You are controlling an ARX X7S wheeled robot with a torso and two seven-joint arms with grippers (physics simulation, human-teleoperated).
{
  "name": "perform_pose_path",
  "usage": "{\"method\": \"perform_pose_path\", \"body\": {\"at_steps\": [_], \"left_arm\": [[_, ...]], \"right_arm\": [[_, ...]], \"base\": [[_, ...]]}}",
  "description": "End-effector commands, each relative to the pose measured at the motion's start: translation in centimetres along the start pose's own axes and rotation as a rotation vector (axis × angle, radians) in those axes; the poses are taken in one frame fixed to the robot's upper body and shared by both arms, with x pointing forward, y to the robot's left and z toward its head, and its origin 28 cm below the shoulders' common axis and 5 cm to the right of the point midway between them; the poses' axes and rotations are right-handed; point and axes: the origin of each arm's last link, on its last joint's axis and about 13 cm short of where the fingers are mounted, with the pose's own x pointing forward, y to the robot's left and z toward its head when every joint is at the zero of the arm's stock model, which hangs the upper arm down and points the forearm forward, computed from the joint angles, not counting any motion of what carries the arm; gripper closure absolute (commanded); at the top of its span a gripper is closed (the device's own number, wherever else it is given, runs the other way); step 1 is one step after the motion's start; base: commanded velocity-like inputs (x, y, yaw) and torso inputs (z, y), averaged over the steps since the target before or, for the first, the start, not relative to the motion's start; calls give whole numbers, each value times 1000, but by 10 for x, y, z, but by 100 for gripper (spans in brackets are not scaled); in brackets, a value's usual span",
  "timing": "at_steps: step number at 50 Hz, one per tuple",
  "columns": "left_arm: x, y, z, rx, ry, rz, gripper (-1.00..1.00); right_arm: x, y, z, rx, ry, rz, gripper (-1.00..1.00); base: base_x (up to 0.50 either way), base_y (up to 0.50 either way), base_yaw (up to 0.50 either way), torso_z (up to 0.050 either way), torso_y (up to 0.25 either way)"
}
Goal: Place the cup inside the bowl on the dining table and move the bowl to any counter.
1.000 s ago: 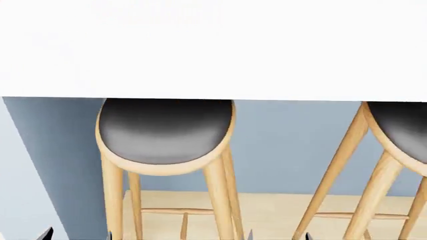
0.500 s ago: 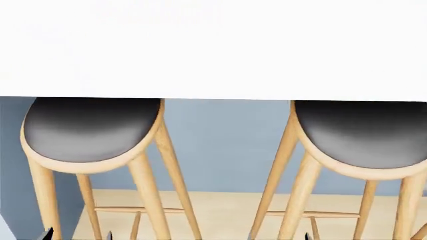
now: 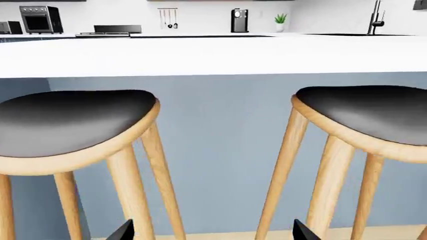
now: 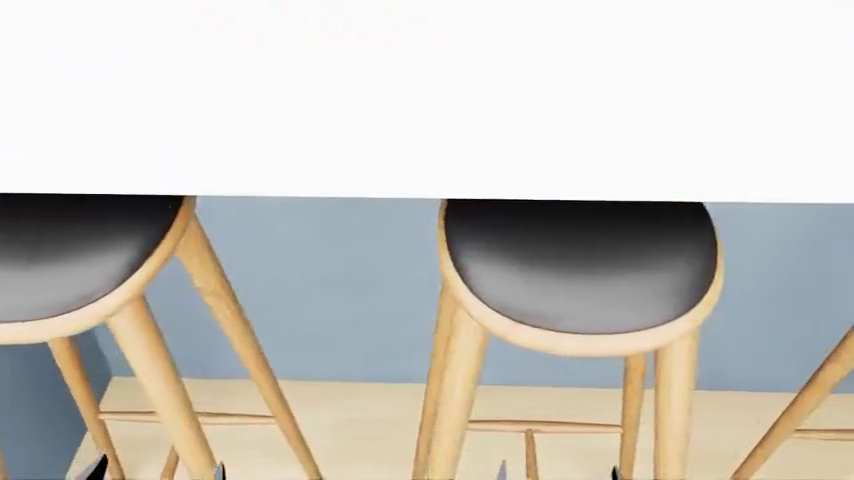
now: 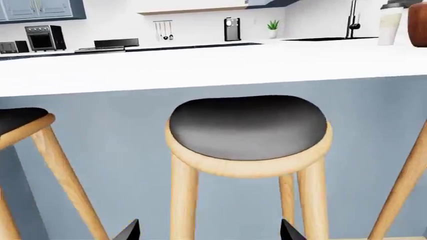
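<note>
cup [image 5: 389,22]: cream-white with a dark lid, standing upright on the tabletop at the far right edge of the right wrist view, partly cut off by the frame.
bowl [image 5: 419,24]: only a reddish-brown sliver shows just beside the cup at that same edge; whether they touch, cannot tell.
tabletop [image 4: 427,100]: plain white, fills the upper part of the head view, straight front edge over a blue-grey panel [image 4: 334,290].
change: in the head view the stools have slid leftward since half a second ago; the dark seat then at the right now sits near centre-right, and the left one is half out of frame.
views: only the right wrist view catches the cup and bowl; the head view shows bare white top; the left wrist view shows neither.
left gripper [image 3: 212,232]: two dark tips at the frame bottom, set well apart, holding nothing.
right gripper [image 5: 210,231]: the same, jaws spread, empty.
stools: wooden-legged stool [image 4: 577,270] with a dark round seat stands against the panel, between the arms and the tabletop; a second stool [image 4: 74,260] stands left of it.
background: oven [image 5: 44,37], hanging utensils [image 5: 163,28], small plant [image 5: 272,28], tap [image 5: 351,20] along the far wall.
</note>
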Motion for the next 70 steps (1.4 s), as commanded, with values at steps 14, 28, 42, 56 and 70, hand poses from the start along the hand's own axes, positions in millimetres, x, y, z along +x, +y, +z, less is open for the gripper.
{"method": "perform_pose_path", "body": {"at_steps": [14, 28, 42, 56, 70], "left_arm": [[0, -2, 1, 1, -1, -2, -100], [1, 1, 1, 0, -2, -3, -100], [1, -3, 1, 1, -2, -3, -100], [1, -2, 2, 0, -3, -3, -100], [0, 2, 1, -2, -2, 6, -100]], "right_arm": [[0, 0, 0, 0, 2, 2, -100], [0, 0, 0, -1, 5, -1, -100], [0, 0, 0, -3, 5, -2, -100], [0, 0, 0, 0, 7, -6, -100], [0, 0, 0, -2, 7, -8, -100]], "base": [[-1, -500, 0, 0, 0], [-1, -500, 0, 0, 0], [-1, -500, 0, 0, 0], [-1, -500, 0, 0, 0], [-1, -500, 0, 0, 0]]}}
